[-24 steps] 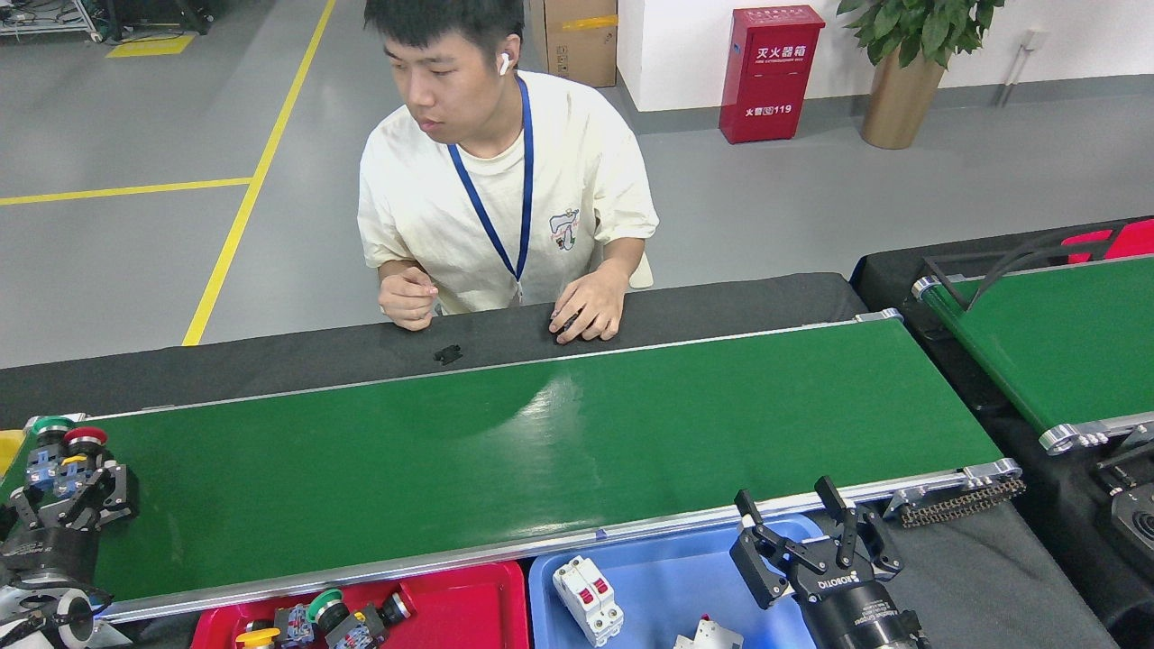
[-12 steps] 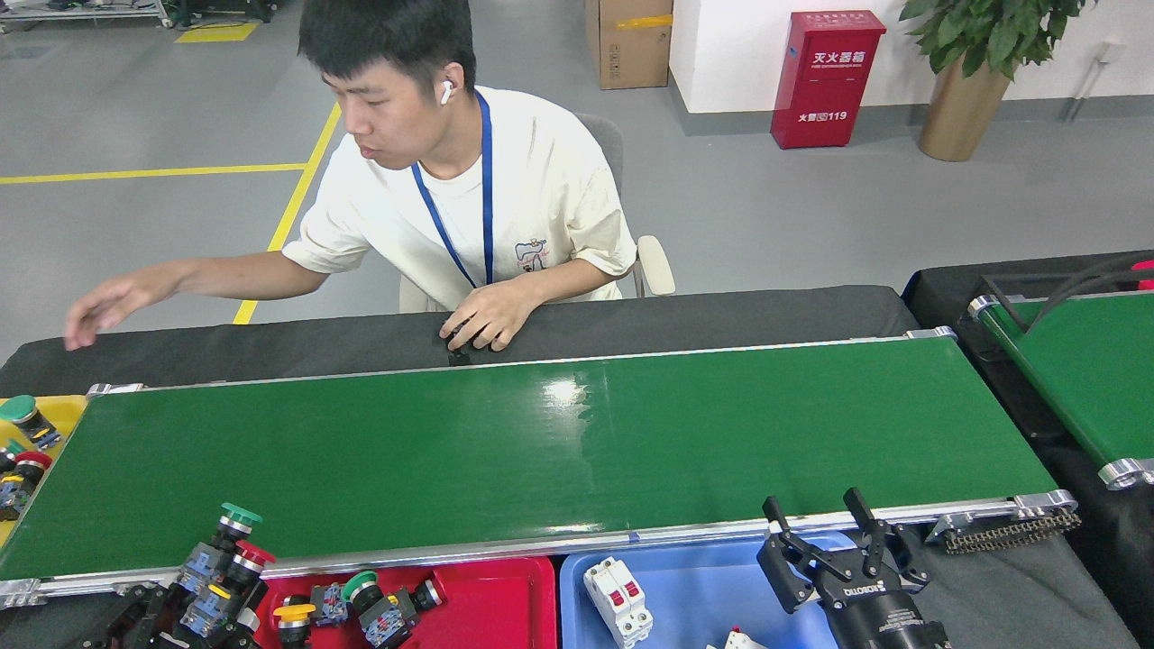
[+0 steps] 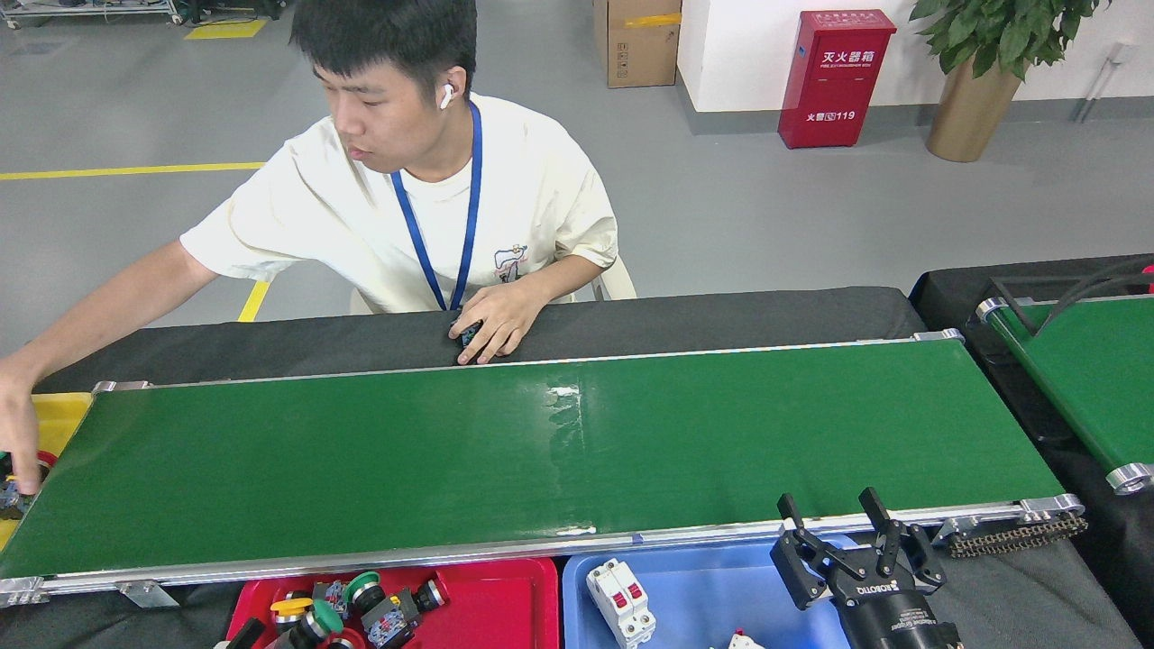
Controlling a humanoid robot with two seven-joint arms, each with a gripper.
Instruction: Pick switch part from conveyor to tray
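Observation:
The conveyor (image 3: 541, 451) is the long green belt across the middle, and no switch part lies on it. In the red tray (image 3: 491, 599) at the bottom left sits a pile of push-button switch parts (image 3: 361, 608) with green, yellow and red caps. My left gripper (image 3: 245, 635) shows only as a dark tip at the bottom edge beside that pile, so its jaws are hidden. My right gripper (image 3: 834, 527) stands open over the blue tray (image 3: 703, 586) and holds nothing.
A person sits behind the belt, one hand (image 3: 491, 324) on the black cloth, the other hand (image 3: 18, 442) at a yellow bin (image 3: 59, 419) of switch parts off the belt's left end. A white breaker (image 3: 620, 599) lies in the blue tray. A second green belt (image 3: 1091, 370) is at the right.
My left gripper sank with its switch parts from the belt's near rail into the red tray and almost out of view. The person's arm reached down to the yellow bin.

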